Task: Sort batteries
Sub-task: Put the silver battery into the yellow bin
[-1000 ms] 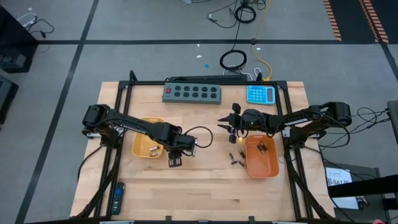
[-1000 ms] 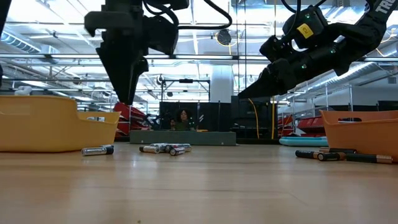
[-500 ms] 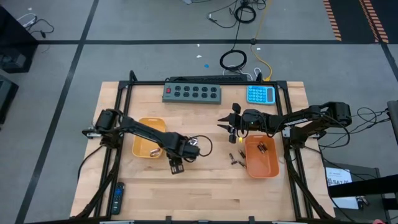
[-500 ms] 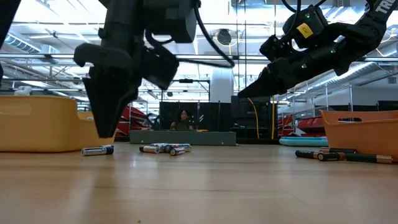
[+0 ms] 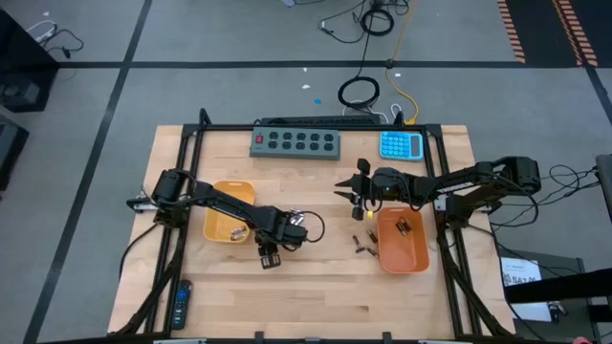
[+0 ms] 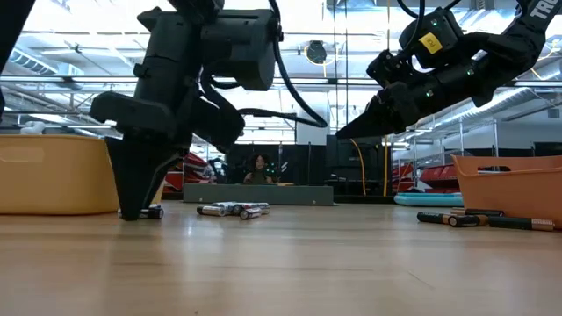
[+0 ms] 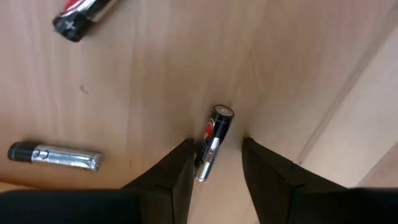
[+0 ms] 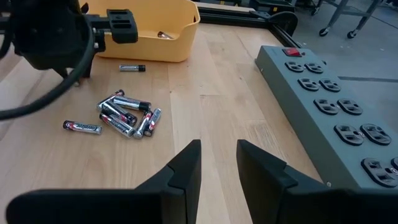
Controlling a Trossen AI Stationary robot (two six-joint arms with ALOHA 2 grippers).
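Note:
My left gripper [image 5: 268, 258] is down at the table near the yellow tray [image 5: 229, 225], pointing down and open. In the left wrist view its fingers [image 7: 186, 158] stand on either side of a silver battery [image 7: 219, 121] that lies flat on the wood. Two more silver batteries [image 7: 59, 155] lie close by, and a small pile [image 8: 124, 118] lies beyond. Dark batteries [image 5: 361, 241] lie beside the orange tray [image 5: 402, 244], and some lie inside it. My right gripper [image 5: 342, 188] hangs open above the table, left of the orange tray. My left gripper [image 7: 216, 144] comes from above, pointing down, with one finger on each side of the silver battery's lower half [image 7: 208, 158]. The battery lies flat on the table, along the gap. Whether either finger touches it, I cannot tell.
A grey power strip [image 5: 296, 142] and a blue calculator [image 5: 401, 145] lie along the far edge. A black remote control [image 5: 180, 304] sits at the near left corner. Bare wood stretches along the near edge between the trays.
My left gripper has come down from well above the table to the table top and shifted slightly toward the near edge, ending with its open fingers around a silver battery. The right arm has kept still.

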